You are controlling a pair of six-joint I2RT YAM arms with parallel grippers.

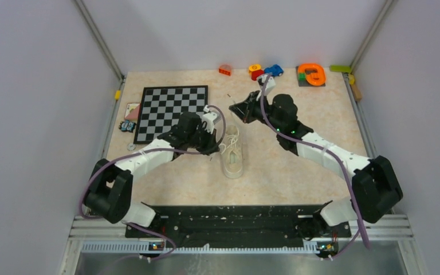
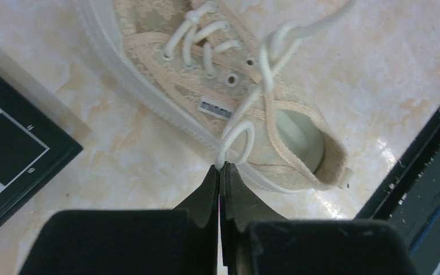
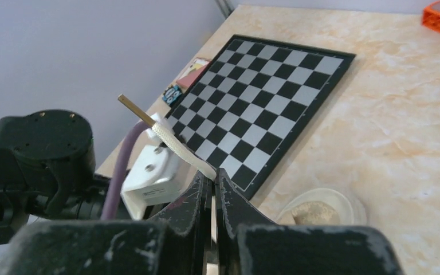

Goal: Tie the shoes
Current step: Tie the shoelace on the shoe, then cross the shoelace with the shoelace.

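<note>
Laces (image 2: 267, 69): left gripper (image 2: 222, 169) pinches loop (image 2: 242, 124) | right gripper (image 3: 213, 179) pinches tip (image 3: 136, 110)

My fingers (image 2: 203, 200) are black; sneaker (image 2: 149, 51) cream, laces (image 2: 246, 109) white; chessboard (image 3: 263, 97) black-and-white checked; table (image 2: 366, 80) beige, marbled.

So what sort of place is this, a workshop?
Probably a robot test cell rather than a workshop: a left arm and right arm mounted at a walled-in table, with practice props laid out: a sneaker, a chessboard and small toys.
</note>
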